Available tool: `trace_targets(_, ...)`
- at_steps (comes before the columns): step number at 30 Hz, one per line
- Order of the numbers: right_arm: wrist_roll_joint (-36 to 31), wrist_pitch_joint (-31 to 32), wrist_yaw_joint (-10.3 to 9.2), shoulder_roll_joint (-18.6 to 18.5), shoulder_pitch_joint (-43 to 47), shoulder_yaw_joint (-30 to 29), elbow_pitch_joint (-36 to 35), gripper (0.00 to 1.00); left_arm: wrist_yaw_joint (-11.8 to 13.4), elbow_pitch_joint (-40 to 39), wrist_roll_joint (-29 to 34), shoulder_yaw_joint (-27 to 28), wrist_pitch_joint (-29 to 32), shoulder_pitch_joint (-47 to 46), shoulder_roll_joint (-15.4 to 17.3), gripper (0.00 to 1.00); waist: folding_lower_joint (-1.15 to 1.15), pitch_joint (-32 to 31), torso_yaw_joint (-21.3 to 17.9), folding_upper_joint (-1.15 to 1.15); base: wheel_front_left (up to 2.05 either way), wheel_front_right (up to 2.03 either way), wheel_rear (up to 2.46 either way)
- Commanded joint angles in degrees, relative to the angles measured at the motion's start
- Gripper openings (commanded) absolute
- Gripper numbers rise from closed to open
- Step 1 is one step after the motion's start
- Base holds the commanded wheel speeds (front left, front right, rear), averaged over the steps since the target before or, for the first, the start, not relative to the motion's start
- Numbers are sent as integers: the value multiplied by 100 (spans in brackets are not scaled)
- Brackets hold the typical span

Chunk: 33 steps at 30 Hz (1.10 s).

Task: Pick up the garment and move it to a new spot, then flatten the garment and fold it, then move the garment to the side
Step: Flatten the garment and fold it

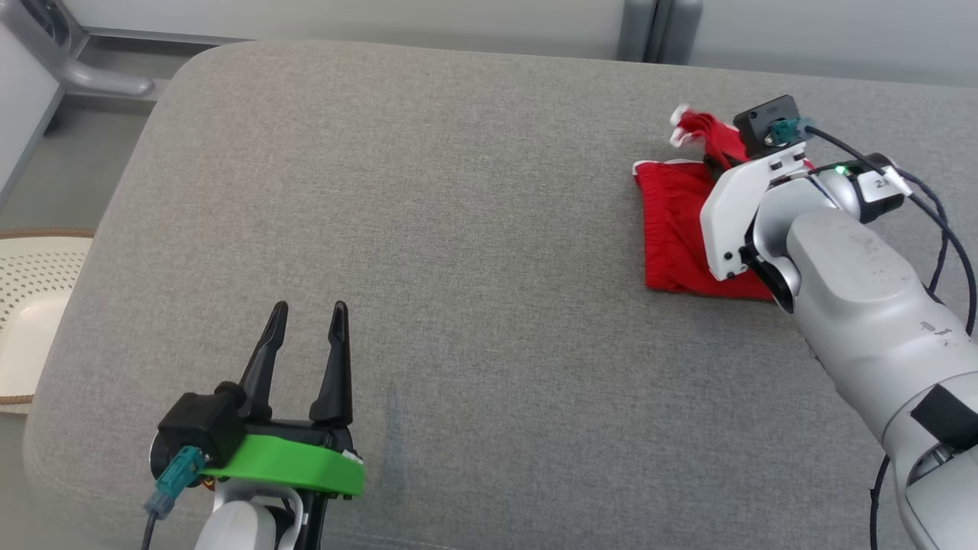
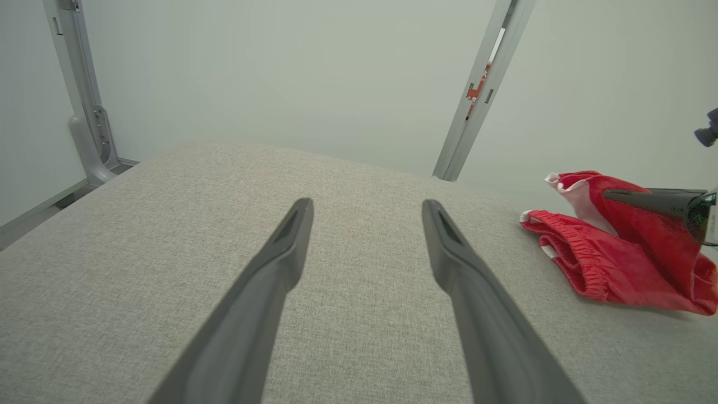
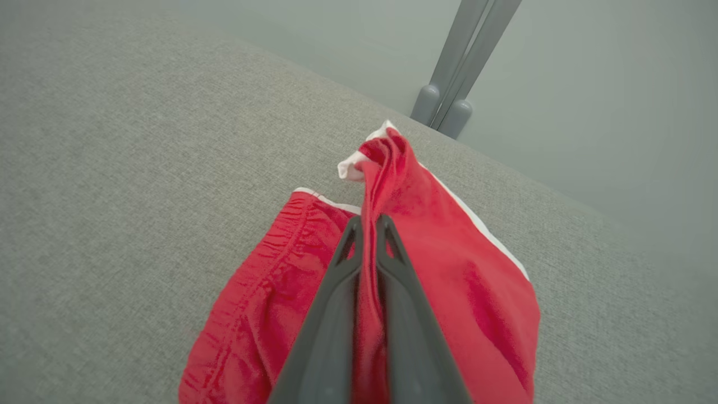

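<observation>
The garment (image 1: 674, 221) is a pair of red shorts with white trim, lying at the far right of the grey cushion (image 1: 428, 229). My right gripper (image 3: 367, 224) is shut on a bunched fold of the garment (image 3: 404, 196) and holds that part raised off the cushion. The elastic waistband (image 3: 269, 264) lies to the left of the fingers in the right wrist view. In the left wrist view the garment (image 2: 611, 264) lies at the right with one right finger (image 2: 645, 199) over it. My left gripper (image 1: 307, 317) stands open over the cushion's near left, nothing between its fingers.
A grey metal frame (image 1: 72, 69) stands at the back left and grey posts (image 3: 449, 106) behind the cushion's far edge. A pale perforated basket (image 1: 34, 283) sits beside the cushion's left edge. The right arm's cable (image 1: 940, 229) loops near the right edge.
</observation>
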Motion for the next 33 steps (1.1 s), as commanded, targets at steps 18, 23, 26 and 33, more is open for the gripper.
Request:
trace_targets(18,346,507,-11,411,683,124,-711,100,-25,55,-100,-23,-15,37,10,100,0,-85,198,0,0,0,0)
trace_targets(23,1365,673,-12,92,1067,-25,-2068,100,-25,44,-56,17,-15,130,10,100,0,-205,45,0,0,0,0)
trace_targets(26,1508,528,-11,-260,1280,-232,-2623,100,-25,35,-41,34,-15,169,10,100,0,-242,-38,0,0,0,0)
trace_targets(33,598,24,-9,-832,1750,-1214,-2487,100,-25,29,-64,-33,-15,154,11,100,0,-238,-91,0,0,0,0)
